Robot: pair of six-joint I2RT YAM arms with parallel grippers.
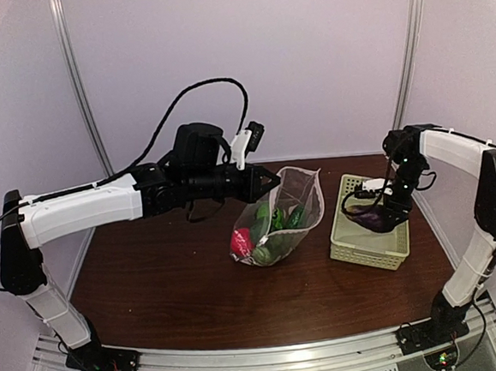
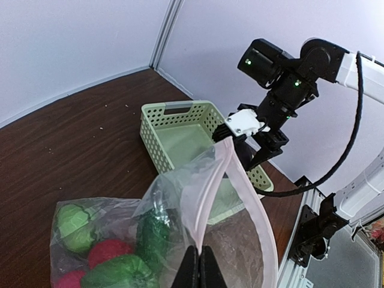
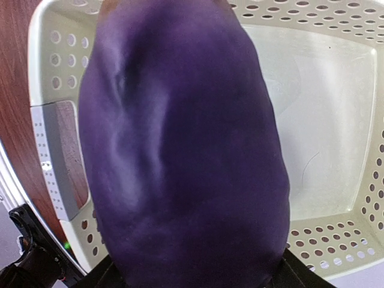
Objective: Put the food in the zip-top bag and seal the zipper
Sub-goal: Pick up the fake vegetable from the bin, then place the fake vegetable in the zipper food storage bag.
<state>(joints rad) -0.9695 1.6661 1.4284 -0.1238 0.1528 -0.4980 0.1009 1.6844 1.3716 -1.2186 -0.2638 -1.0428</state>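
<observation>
The clear zip-top bag (image 1: 278, 222) stands on the brown table with red and green toy food (image 1: 261, 236) inside. My left gripper (image 1: 273, 181) is shut on the bag's mouth edge, the zipper strip (image 2: 207, 225), and holds the mouth open and raised. In the left wrist view red (image 2: 111, 249) and green (image 2: 120, 273) pieces show through the plastic. My right gripper (image 1: 383, 212) is shut on the dark purple piece (image 3: 183, 144), holding it above the pale green basket (image 3: 336, 150). The purple piece (image 1: 369, 217) hides my right fingertips.
The pale green perforated basket (image 1: 369, 249) sits right of the bag, with nothing else seen in it. It also shows in the left wrist view (image 2: 180, 129). Grey walls and metal posts stand behind the table. An aluminium rail runs along the near edge.
</observation>
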